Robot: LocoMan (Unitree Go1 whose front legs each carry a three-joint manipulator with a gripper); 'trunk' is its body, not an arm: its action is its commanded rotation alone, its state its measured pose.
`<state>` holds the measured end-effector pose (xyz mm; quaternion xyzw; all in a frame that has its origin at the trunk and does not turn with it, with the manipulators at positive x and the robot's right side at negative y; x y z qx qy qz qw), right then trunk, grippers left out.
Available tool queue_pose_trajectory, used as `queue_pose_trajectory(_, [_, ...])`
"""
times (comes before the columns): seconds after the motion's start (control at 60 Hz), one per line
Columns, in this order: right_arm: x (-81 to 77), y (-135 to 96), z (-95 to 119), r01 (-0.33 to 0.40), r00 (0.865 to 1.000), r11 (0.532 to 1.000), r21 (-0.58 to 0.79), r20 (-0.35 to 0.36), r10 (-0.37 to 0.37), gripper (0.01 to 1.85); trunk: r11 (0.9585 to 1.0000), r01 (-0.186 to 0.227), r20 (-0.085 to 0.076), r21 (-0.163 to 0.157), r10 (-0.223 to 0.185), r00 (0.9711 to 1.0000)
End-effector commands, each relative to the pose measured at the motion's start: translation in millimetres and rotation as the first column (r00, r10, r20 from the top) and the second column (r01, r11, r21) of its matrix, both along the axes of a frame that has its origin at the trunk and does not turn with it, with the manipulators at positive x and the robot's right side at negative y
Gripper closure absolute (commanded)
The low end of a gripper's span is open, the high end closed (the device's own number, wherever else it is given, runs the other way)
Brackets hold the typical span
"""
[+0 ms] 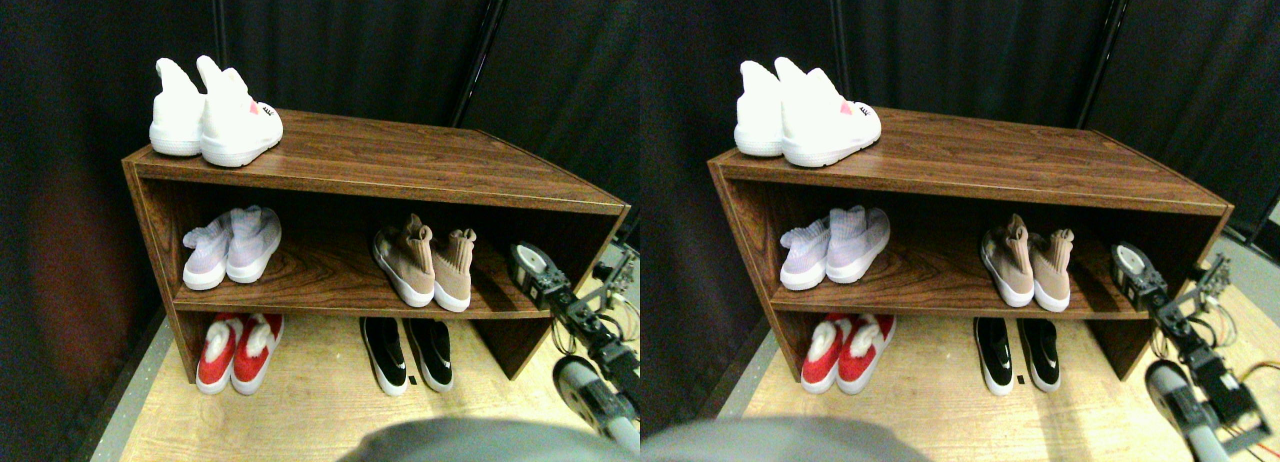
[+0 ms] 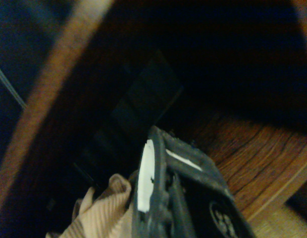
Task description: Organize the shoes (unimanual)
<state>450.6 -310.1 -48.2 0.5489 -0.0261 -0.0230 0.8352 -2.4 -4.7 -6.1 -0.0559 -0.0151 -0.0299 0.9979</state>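
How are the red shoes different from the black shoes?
The red shoes are red with fluffy white tops; the black shoes are black with a white mark. The red shoes sit at the left under the shelf, the black ones nearer the middle. Both pairs stand side by side on the floor and have white soles.

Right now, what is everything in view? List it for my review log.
White shoes: one pair, white, top of the shelf, left end.
Lilac shoes: one pair, pale lilac-white, middle shelf, left.
Tan shoes: one pair, tan knit with white soles, middle shelf, right of centre.
Red shoes: one pair, red and white, floor under the shelf, left.
Black shoes: one pair, black with white soles, floor under the shelf, right.
Shelf: one, dark brown wood, against a black curtain.
Floor: light wood.
Right gripper: one, dark grey, at the middle shelf's right end, beside the tan shoes.
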Motion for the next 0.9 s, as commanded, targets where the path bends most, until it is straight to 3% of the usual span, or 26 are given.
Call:
queue_pose_trajectory(0.017, [-11.3, 5, 18, -0.047, 0.996, 0.998, -0.037, 0.073, 0.05, 1.8, 0.9997, 0.01, -0.005, -0.021, -0.01, 0.9999])
queue_pose_trajectory(0.083, [-25.8, 3, 22, -0.087, 0.99, 0.989, -0.116, 0.096, 0.098, 1.8, 0.9998, 0.012, -0.007, -0.018, -0.012, 0.9999])
queue_pose_trajectory(0.15, [-36.0, 3, 23, -0.129, 0.985, 0.986, -0.108, 0.098, 0.139, 1.8, 0.9998, 0.012, -0.007, -0.018, -0.012, 0.9999])
queue_pose_trajectory(0.367, [-78.8, 1, 13, -0.121, 0.981, 0.986, -0.111, 0.136, 0.136, 1.8, 0.9998, 0.012, -0.021, -0.017, -0.013, 0.9997])
queue_pose_trajectory(0.533, [-100.1, 6, -9, -0.122, 0.98, 0.989, -0.087, 0.147, 0.133, 1.8, 0.9998, 0.01, -0.05, -0.016, -0.011, 0.9987])
queue_pose_trajectory(0.667, [-96.8, 7, -32, -0.184, 0.979, 0.983, 0.0, 0.094, 0.183, 1.8, 0.9998, 0.007, -0.073, -0.017, -0.008, 0.9973])
queue_pose_trajectory(0.9, [-84.5, 6, -77, -0.155, 0.987, 0.981, 0.113, 0.054, 0.15, 1.8, 0.9999, -0.003, -0.103, -0.011, 0.002, 0.9946])
